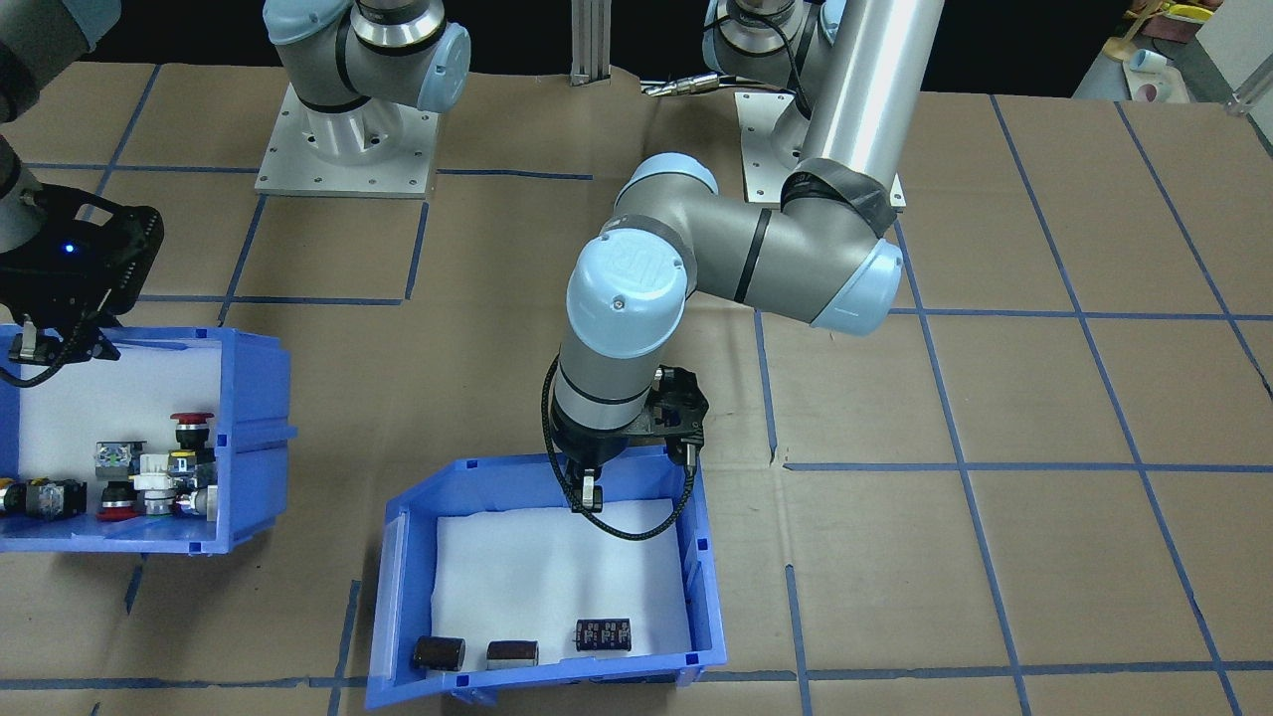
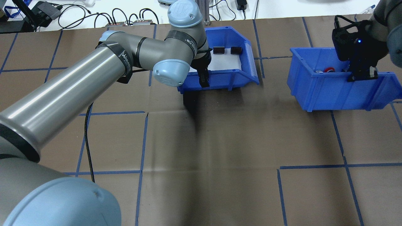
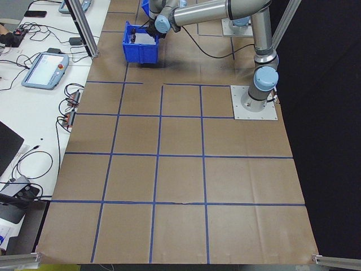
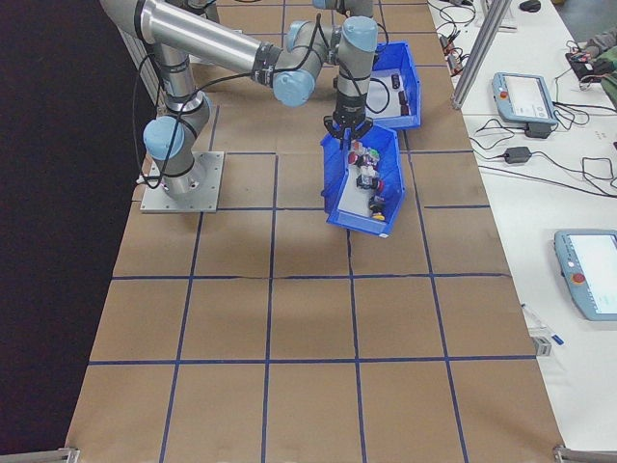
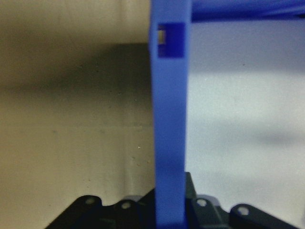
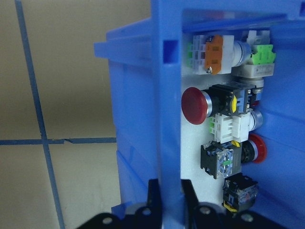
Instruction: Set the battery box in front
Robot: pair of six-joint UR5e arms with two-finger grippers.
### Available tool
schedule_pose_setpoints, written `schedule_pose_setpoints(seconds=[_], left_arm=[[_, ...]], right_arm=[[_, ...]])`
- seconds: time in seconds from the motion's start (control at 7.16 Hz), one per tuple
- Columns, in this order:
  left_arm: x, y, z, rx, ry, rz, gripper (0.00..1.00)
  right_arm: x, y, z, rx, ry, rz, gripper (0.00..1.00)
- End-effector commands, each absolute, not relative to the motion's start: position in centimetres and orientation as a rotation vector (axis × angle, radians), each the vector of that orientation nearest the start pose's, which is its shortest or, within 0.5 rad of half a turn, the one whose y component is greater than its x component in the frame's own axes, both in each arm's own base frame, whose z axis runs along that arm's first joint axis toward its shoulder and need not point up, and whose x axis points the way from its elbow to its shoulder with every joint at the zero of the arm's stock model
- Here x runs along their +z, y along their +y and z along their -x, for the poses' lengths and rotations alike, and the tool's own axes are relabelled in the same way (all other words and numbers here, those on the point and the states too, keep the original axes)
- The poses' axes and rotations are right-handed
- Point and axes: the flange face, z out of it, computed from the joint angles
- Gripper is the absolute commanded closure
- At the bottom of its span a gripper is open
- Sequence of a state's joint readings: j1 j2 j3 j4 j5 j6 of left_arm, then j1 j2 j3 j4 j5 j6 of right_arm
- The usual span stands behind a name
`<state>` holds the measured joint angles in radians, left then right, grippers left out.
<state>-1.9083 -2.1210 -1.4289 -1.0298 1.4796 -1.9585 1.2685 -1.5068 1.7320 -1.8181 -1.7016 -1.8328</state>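
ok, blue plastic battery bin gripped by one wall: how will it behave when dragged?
The blue plastic battery bin probably stays stiff and light, holding only three small dark batteries. Left gripper straddles one wall, so it may pivot. The batteries lie loose on white foam and could slide.

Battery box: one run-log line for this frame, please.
battery box: on table | left gripper: astride its back wall | right gripper: astride switch bin wall | batteries: inside

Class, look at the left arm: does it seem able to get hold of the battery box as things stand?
Probably yes. The left gripper already straddles the back wall of the battery box, one finger inside and one outside, and nothing stands in its way.
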Motion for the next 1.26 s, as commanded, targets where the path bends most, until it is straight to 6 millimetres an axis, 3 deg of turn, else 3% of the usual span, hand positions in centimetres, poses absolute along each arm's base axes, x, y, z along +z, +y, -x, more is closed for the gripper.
schedule_pose_setpoints(seconds=[0.0,0.14,0.42,0.56,0.7,0.98,1.12], left_arm=[[28.2,-61.2,37.6,0.048,2.302,2.373,0.23],[28.4,-61.5,37.6,0.038,2.344,2.343,0.01],[29.3,-61.8,36.9,0.029,2.347,2.352,0.01],[31.2,-61.3,36.8,0.009,2.384,2.324,0.02],[33.4,-60.4,35.9,0.003,2.453,2.21,0.03],[37.9,-57.5,34.4,0.025,2.688,1.8,0.02],[38.8,-56.7,33.1,0.067,2.73,1.665,0.02]], right_arm=[[39.8,-48.6,3.5,0.187,2.321,2.203,0.98],[39.6,-45.9,2.4,0.187,2.316,2.208,0.98],[38.5,-40.3,0.6,0.196,2.321,2.203,0.98],[38.9,-38.0,-0.3,0.179,2.334,2.21,0.98],[38.6,-36.5,-0.9,0.172,2.333,2.209,0.98],[38.1,-35.8,-2.5,0.162,2.326,2.21,0.98],[38.0,-35.6,-4.9,0.153,2.352,2.194,0.98]])
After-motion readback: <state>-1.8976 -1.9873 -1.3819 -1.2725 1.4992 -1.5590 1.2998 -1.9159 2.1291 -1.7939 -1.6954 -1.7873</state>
